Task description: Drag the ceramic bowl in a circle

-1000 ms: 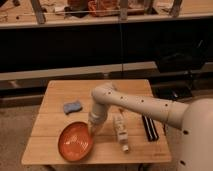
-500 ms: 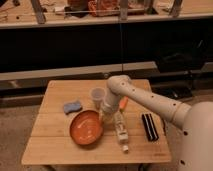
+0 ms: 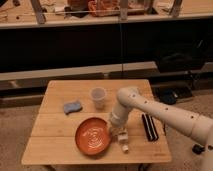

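Dark cabinet fronts fill the background, with a cluttered upper counter [image 3: 105, 15] along the top of the frame and a long, low ledge [image 3: 75, 72] running beneath them. A speckled floor surrounds a slatted wooden table [image 3: 55, 150] that occupies the lower centre of the frame.

Items on the table:
- The ceramic bowl [image 3: 92, 136], orange-red, wide and shallow, is held tilted by its rim at the lower centre of the frame, near the table's front edge.
- A translucent whitish cup [image 3: 98, 98] stands upright above the bowl in the frame, apart from it.
- A blue sponge [image 3: 73, 106] lies at centre left, to the left of the cup and well apart from the bowl.
- A black oblong object [image 3: 149, 126] lies at centre right, its long side running toward the front edge.
- A pale elongated object [image 3: 123, 141] lies just right of the bowl; what it is cannot be determined.

The white arm [image 3: 165, 114] enters from the lower right of the frame, rises to a bend near the cup and turns downward. The gripper [image 3: 115, 131] is at the bowl's right rim, between the bowl and the pale object. The gripper is closed, pinching the rim.
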Robot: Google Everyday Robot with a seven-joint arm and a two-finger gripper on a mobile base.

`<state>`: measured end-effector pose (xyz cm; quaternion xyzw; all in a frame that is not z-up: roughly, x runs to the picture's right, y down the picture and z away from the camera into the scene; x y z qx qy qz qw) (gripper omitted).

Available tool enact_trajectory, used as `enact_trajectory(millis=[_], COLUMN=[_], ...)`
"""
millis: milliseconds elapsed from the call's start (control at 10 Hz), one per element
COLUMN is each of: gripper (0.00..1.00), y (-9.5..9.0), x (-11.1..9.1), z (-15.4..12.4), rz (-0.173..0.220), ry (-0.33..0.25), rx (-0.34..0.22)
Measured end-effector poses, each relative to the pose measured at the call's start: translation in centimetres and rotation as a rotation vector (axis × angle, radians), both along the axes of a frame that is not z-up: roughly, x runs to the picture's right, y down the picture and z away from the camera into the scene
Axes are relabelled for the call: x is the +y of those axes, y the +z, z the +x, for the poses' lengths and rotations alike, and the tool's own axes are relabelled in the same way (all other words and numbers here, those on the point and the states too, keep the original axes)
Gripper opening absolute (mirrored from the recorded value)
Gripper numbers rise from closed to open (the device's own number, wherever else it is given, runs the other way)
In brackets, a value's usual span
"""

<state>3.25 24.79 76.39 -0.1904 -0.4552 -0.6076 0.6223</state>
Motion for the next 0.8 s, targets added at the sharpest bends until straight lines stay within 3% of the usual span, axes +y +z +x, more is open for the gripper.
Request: enact_trajectory(millis=[200,400,600,800], gripper=[0.0,0.0,0.0,0.0], y=[-1.8,-2.6,-2.2,-0.7], x=[1.7,2.2,0.9,-1.8], z=[-1.1,-4.2,-6.1,-7.3], rz=[0.008,0.019,0.029,0.04], ry=[-0.03,-0.07,-0.081,-0.085], rx=[-0.024,-0.063,-0.09,-0.103])
